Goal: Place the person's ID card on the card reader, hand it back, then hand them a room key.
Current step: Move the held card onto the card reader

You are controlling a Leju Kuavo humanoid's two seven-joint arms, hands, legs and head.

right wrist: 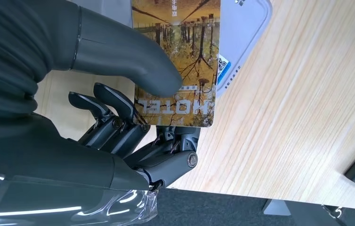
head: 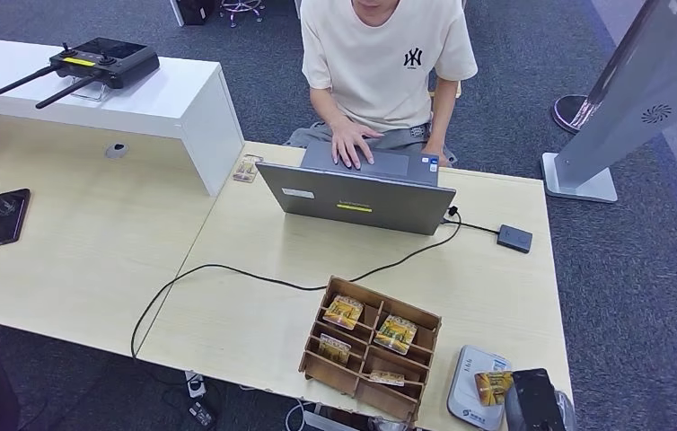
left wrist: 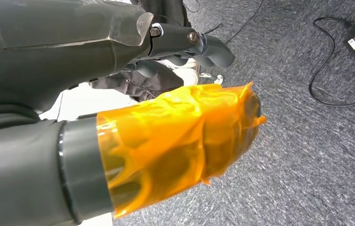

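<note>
My right hand [head: 532, 401] is at the table's near right corner and pinches a yellow card printed HOTEL [right wrist: 178, 56] between thumb [right wrist: 133, 61] and fingers [right wrist: 114, 117]. The card [head: 493, 386] lies over the grey card reader [head: 465, 395], whose pale top [right wrist: 244, 28] shows behind it; whether they touch is unclear. A person [head: 380, 63] in a cream T-shirt sits across the table with a hand on the laptop [head: 357, 193]. My left hand [left wrist: 119, 47] hangs over the carpet and holds nothing; its thumb [left wrist: 175, 146] is wrapped in orange tape.
A wooden divided box [head: 389, 299] with several similar yellow cards stands left of the reader. A black cable runs from the laptop across the table. A small black device [head: 514, 238] lies at the far right. A phone [head: 6, 216] lies far left.
</note>
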